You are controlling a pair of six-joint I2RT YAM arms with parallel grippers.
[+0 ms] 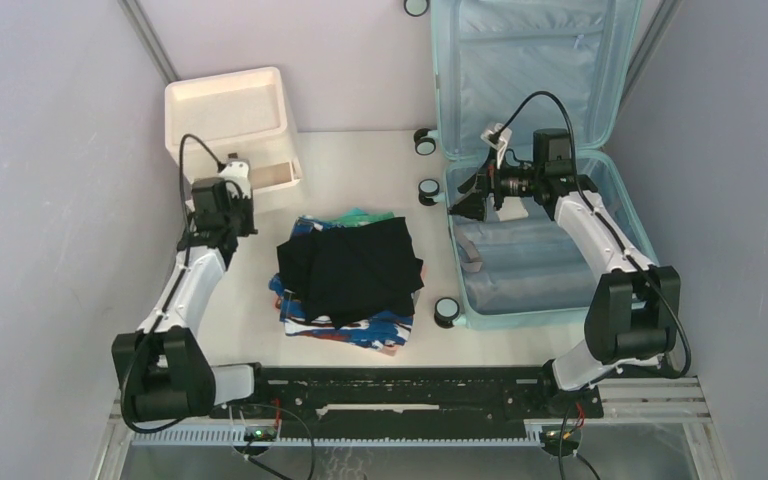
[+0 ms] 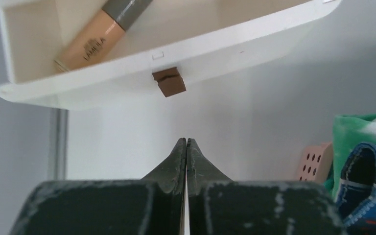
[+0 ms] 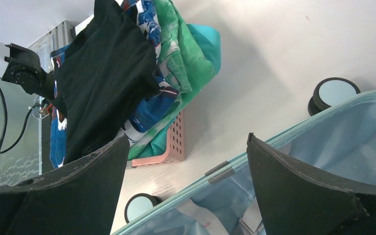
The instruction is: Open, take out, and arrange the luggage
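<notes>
- The left pincer [image 2: 186, 142] is pressing its two fingers flat together with nothing between them, and is pointing at a brown knob [image 2: 169, 82] without touching it.
- The right pincer [image 3: 186, 139] is holding its fingers wide apart and gripping nothing, while hanging over the left rim of the suitcase [image 1: 535, 265].
- A pale table [image 1: 360, 160] is carrying everything, and plain grey-lilac wall panels [image 1: 40, 150] are closing it in on the left, back and right.
- The suitcase is lying open at the right of the table. Its lid [image 1: 520, 60] is leaning up against the back wall, and light blue lining is showing in both halves.
- A cream cabinet [image 1: 225, 110] is standing at the back left with its drawer [image 2: 176, 49] sticking out. A beige tube with a grey cap [image 2: 90, 41] is lying inside the drawer.
- A pink basket [image 3: 174, 142] is sitting between the cabinet and the suitcase, near the suitcase's wheels [image 3: 335, 93]. A heap of folded clothes [image 1: 345, 325] is filling and overhanging it, with a black garment [image 1: 350, 265] lying on top.
</notes>
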